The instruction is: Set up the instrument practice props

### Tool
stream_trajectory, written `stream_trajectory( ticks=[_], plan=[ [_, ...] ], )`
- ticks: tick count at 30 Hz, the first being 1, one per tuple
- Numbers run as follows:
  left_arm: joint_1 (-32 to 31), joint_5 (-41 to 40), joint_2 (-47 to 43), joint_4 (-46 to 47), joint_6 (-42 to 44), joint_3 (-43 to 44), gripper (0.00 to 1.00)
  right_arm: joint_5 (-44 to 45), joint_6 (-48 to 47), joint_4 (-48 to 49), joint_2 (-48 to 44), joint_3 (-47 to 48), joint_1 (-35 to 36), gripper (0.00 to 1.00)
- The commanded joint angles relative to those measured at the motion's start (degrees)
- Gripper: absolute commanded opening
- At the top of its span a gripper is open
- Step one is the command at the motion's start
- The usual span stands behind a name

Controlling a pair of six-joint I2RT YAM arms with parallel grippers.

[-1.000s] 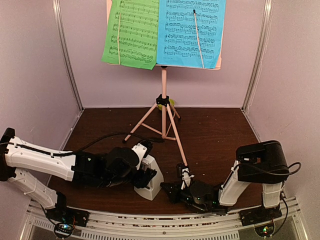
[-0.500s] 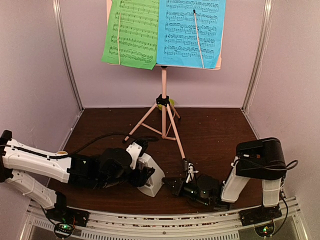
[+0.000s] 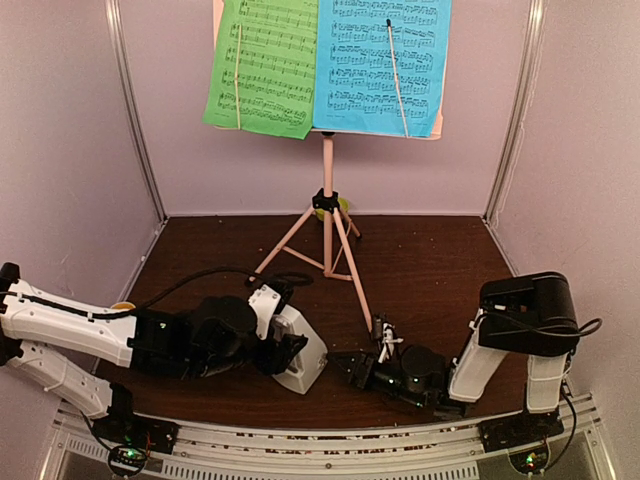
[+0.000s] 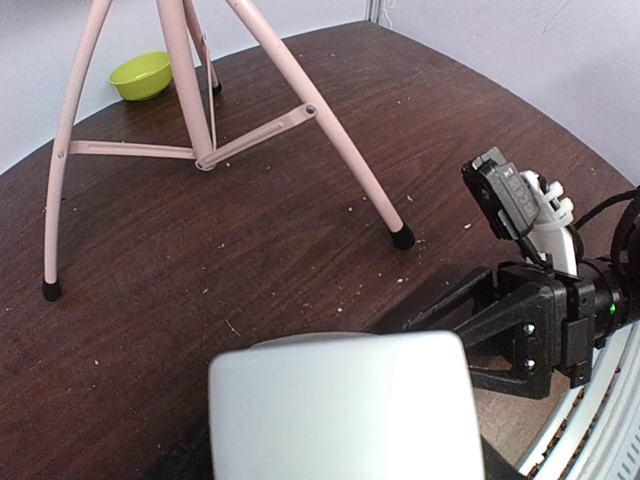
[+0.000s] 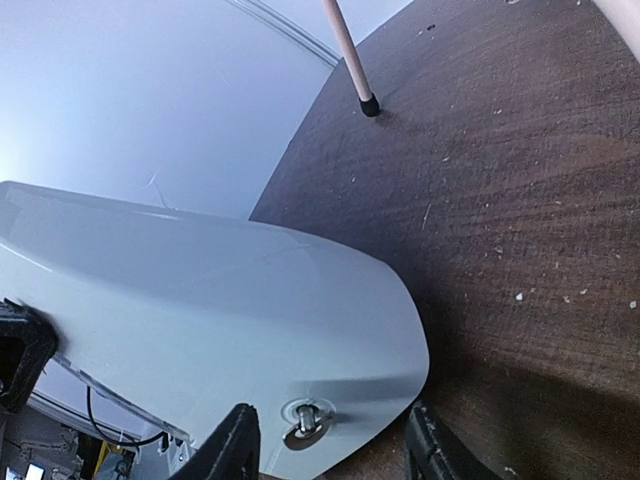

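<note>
Main hazard: the right gripper [image 5: 335, 442] faces the metronome [image 3: 303, 352] with its jaws apart, and a small metal knob [image 5: 305, 420] on the white shell sits between the fingertips. If the jaws close off-centre, the pads will likely skid on the smooth curved shell and push the body toward 9 o'clock instead of seizing the knob. The left gripper [image 3: 278, 348] bears on the metronome from its 9 o'clock side. Its jaws appear to be clamped on the shell. A loose hold there would let the metronome tip or twist. Second hazard: the near leg [image 4: 402, 238] of the music stand [image 3: 327, 200] ends just beyond the right wrist, at its 12 o'clock. A wide swing of either arm could strike that leg and shake the green sheet [image 3: 262, 65] and the blue sheet [image 3: 380, 65] off the desk. The metronome stands at roughly 6 o'clock on the table [image 3: 430, 270], near the front edge, between the two grippers. It is a white-grey pyramid that appears tilted toward 9 o'clock in the overhead view. Its surface is glossy. The stand is upright at 12 o'clock, with both sheets side by side on it.
</note>
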Motion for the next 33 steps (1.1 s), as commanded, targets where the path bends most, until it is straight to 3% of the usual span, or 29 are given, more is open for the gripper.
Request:
stream_trajectory(
  ticks=[1, 7, 17, 24, 30, 33],
  plan=[
    [-0.1, -1.7, -0.8, 8.0, -0.2, 3.4, 0.31, -0.8, -4.7, 0.3, -0.1, 1.3, 1.7, 0.51],
    [-0.1, -1.6, -0.8, 6.9, 0.4, 4.4, 0.31, 1.5, -6.0, -6.5, -0.8, 3.9, 3.8, 0.48],
    [0.0, -0.9, -1.5, 6.9, 1.0, 4.4, 0.3, 7.3, -5.4, -11.8, -2.5, 2.9, 3.7, 0.25],
    [-0.1, 0.2, -0.8, 7.3, 0.8, 4.6, 0.3, 7.2, -6.4, -13.2, -3.6, 4.7, 3.5, 0.25],
    [-0.1, 0.2, -1.3, 7.4, 1.3, 4.6, 0.29, 6.7, -6.4, -13.6, -3.3, 5.5, 3.4, 0.03],
    [-0.1, 0.4, -1.1, 7.5, 1.6, 4.7, 0.29, 6.4, -6.5, -14.7, -4.0, 5.4, 3.2, 0.09]
  ],
)
